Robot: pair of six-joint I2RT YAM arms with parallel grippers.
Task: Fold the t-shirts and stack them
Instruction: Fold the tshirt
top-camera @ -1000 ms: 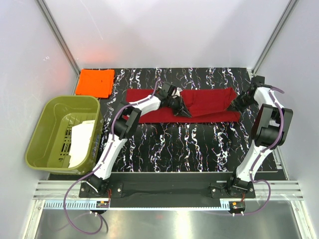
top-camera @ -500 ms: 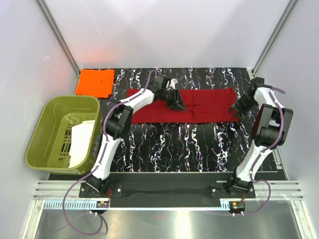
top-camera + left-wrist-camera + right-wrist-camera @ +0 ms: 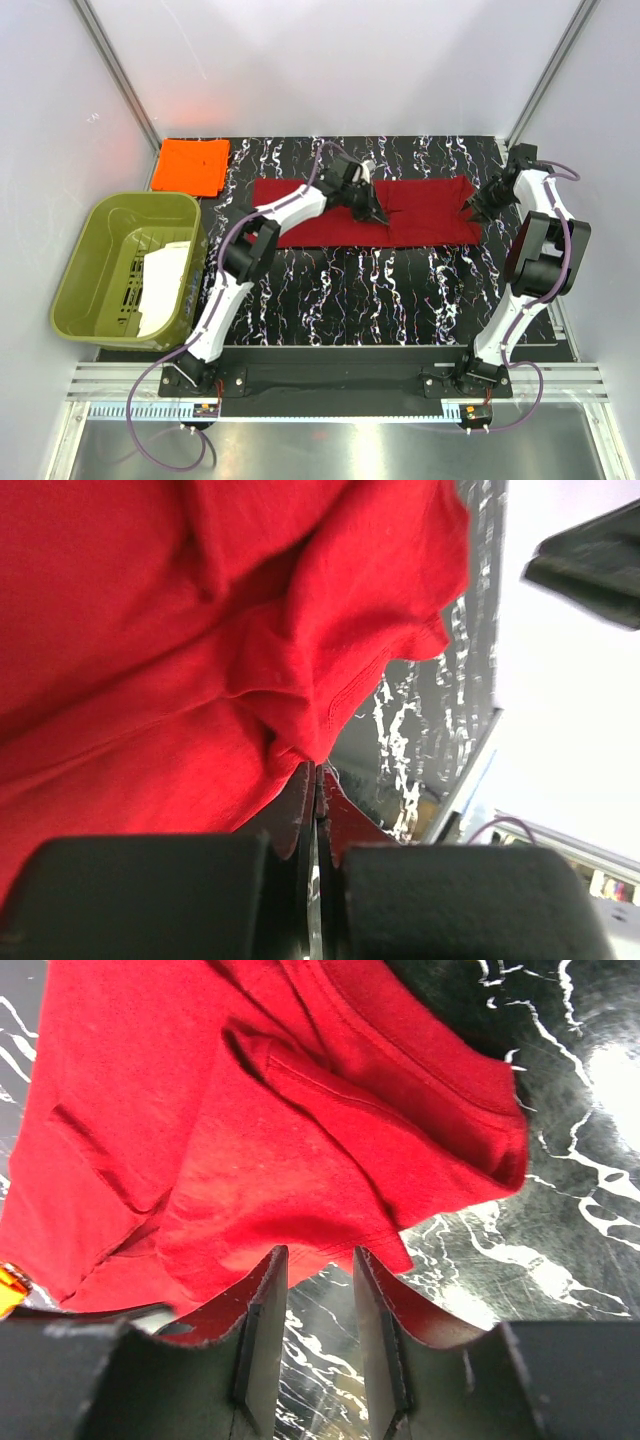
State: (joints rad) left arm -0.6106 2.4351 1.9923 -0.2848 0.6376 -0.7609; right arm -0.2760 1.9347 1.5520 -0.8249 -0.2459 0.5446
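The red shirt (image 3: 420, 215) is showing as soft matt cloth, with stitched hems and folds creasing close to the wrist cameras. At ten o'clock the orange shirt (image 3: 191, 166) is looking like the same matt cloth, lying smoother. The table (image 3: 370, 290) is gleaming faintly, a smooth black top veined with white like marble. At nine o'clock the tub (image 3: 95, 250) is reading as olive plastic with a slight sheen. At six o'clock a brushed metal sheet (image 3: 400, 455) is reflecting light.
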